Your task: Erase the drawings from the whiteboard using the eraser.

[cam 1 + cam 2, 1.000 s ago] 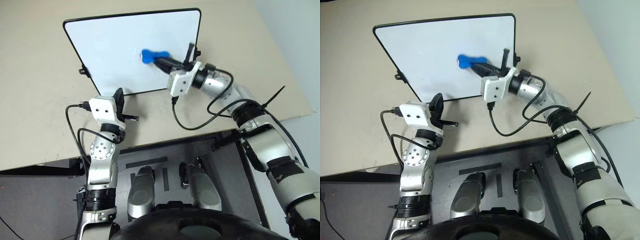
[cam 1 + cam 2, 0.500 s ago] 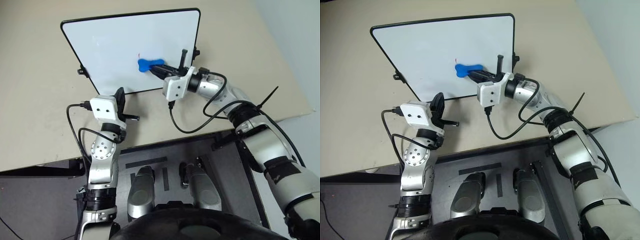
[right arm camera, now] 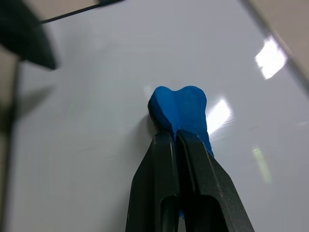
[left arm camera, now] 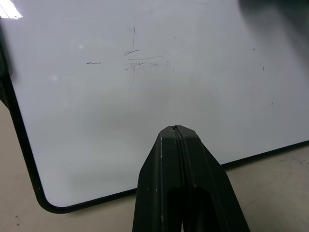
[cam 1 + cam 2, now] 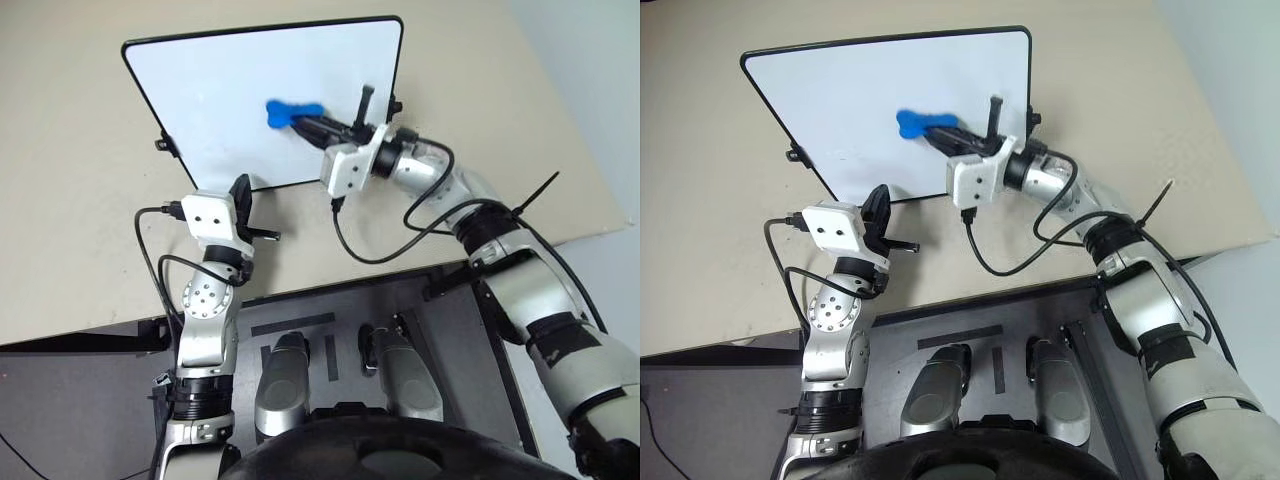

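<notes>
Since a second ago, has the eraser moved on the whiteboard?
Yes. The eraser has slid away from the whiteboard's right edge, toward its middle.

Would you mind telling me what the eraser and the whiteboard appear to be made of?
The eraser looks like soft matte blue foam or rubber: no glare on it, and rounded lobes. The whiteboard looks like a smooth glossy coated panel, since bright lights reflect off it; its thin black frame could be plastic or metal, which I cannot tell.

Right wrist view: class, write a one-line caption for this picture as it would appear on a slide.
The right gripper holds the blue eraser between its fingers, pressed against the whiteboard.
</notes>
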